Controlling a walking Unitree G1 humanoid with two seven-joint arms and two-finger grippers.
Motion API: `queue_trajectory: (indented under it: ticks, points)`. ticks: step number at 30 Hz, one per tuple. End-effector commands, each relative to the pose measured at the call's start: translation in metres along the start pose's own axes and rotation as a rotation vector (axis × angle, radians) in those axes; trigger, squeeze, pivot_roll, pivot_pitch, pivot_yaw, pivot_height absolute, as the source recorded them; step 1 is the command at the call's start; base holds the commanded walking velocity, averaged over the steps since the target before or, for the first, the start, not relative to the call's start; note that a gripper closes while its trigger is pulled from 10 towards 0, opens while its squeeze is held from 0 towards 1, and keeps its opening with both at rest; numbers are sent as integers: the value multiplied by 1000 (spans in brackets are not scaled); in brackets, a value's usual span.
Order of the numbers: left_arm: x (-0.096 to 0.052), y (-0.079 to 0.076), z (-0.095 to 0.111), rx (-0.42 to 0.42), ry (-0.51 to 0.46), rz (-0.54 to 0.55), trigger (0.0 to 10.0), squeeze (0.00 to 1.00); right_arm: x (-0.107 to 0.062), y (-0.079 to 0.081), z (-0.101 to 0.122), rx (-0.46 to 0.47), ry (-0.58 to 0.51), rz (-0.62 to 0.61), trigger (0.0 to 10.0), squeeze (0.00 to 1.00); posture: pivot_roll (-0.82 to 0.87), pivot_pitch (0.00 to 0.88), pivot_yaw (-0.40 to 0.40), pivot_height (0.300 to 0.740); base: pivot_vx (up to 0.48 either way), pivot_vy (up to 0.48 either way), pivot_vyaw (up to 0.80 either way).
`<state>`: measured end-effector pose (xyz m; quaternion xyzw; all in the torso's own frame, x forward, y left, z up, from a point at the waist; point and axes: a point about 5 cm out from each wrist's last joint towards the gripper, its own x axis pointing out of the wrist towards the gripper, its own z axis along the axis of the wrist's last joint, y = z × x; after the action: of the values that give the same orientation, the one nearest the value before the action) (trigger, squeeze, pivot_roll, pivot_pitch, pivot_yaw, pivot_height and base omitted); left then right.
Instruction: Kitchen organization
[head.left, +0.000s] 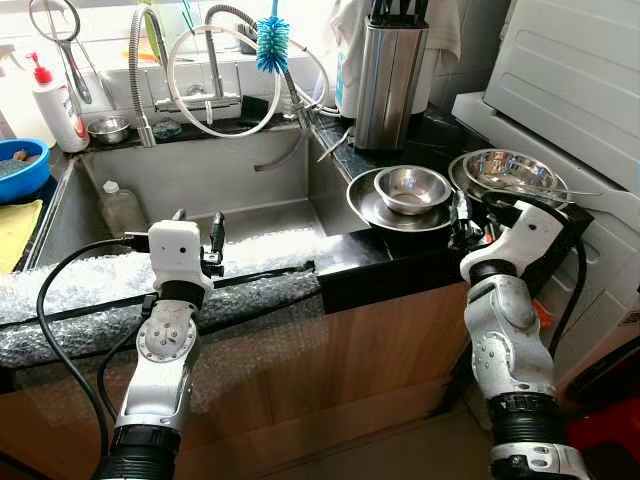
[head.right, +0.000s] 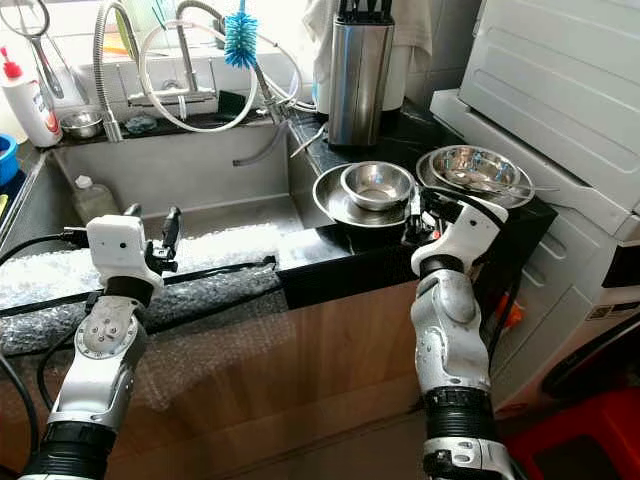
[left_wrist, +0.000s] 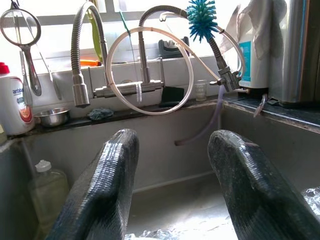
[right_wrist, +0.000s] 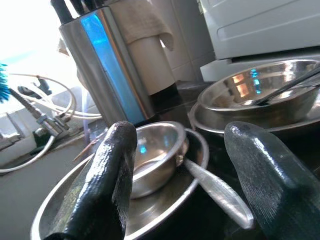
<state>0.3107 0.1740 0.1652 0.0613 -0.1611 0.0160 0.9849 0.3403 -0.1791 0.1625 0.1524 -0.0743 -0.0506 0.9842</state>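
Blue basin (head.left: 22, 168): left of sink (head.left: 200, 180), cut by frame edge; contents indistinct. Knife block (head.left: 390, 80): top cropped.

You see a black countertop (head.left: 350, 262) carrying shiny silver bowls (head.left: 412, 187). Behind them stands a brushed-steel knife block (head.left: 388, 82) with black handles. Left of the block, a bright turquoise bottle brush (head.left: 272, 44) hangs over the grey steel sink (head.left: 200, 180). Far left of the sink sit a white bottle with a red cap (head.left: 55, 100) and a blue bowl (head.left: 22, 168). Both grippers' fingers (left_wrist: 102, 190) are glossy black.
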Motion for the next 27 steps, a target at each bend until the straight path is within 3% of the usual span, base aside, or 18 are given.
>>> queue_trajectory:
  ticks: [1,27]
  points:
    - [2,0,1,15,8,-7,10000,0,-2,6,8,8,-39,20,10000,0,-112,0,-25,740,0,0,0]
    - [3,0,-2,30,21,-21,10000,0,-16,-5,-12,36,27,-44,10000,0,-107,0,-27,740,0,0,0]
